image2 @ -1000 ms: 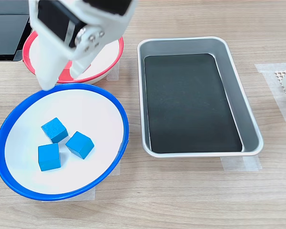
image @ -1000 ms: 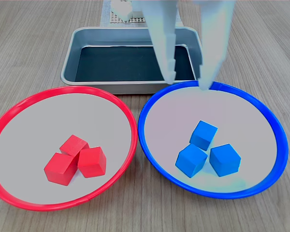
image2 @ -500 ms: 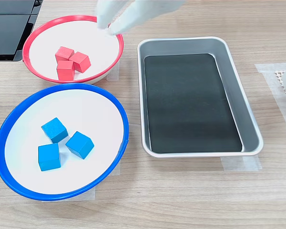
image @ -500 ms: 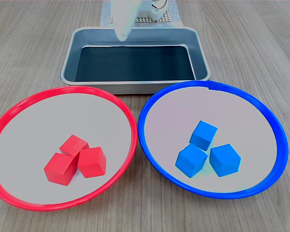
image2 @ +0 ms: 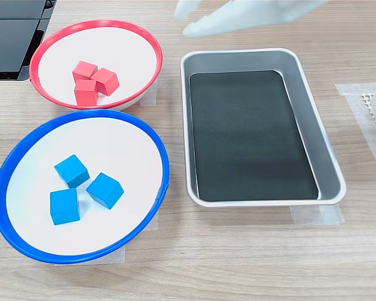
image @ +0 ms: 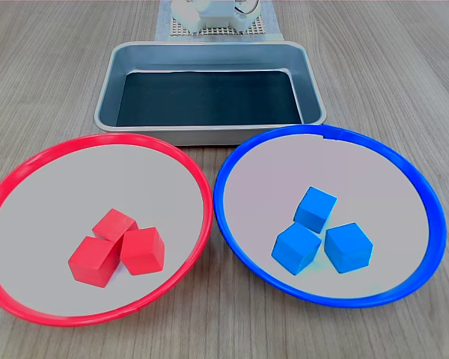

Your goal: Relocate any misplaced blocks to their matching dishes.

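Note:
Three red cubes (image: 143, 250) lie bunched together in the red-rimmed dish (image: 97, 179), at the first exterior view's lower left. Three blue cubes (image: 315, 209) lie together in the blue-rimmed dish (image: 337, 164) at its lower right. The second exterior view shows the same: red cubes (image2: 105, 80) in the red dish (image2: 119, 50), blue cubes (image2: 71, 170) in the blue dish (image2: 113, 144). My gripper (image2: 187, 19) is a blurred pale shape high over the table by the tray's far left corner, fingers apart and holding nothing. It is outside the first exterior view.
The rectangular silver tray (image: 209, 51) with a dark bottom stands behind the dishes and holds nothing; it is at the second exterior view's right (image2: 238, 54). The arm's white base (image: 213, 13) sits beyond the tray. A dark device lies at the second exterior view's top left (image2: 12, 37).
The arm has lifted away from above the blue dish and swung back toward the tray and its base. The cubes have not moved.

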`<state>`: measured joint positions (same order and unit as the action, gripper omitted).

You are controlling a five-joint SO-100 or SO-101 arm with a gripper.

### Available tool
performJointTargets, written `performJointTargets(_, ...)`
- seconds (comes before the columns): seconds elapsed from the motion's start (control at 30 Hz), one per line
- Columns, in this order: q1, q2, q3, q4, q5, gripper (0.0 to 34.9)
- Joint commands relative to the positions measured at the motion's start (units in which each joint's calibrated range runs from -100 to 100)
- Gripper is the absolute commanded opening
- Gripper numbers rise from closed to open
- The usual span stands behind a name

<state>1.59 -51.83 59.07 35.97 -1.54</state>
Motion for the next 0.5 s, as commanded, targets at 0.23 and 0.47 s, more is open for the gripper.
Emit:
performJointTargets(0.23, -0.79, -30.51, 22.90, 5.51, -1.90, 0.4)
performJointTargets(0.47, -1.92, -39.98, 28.82, 12.77, -2.20, 0.4)
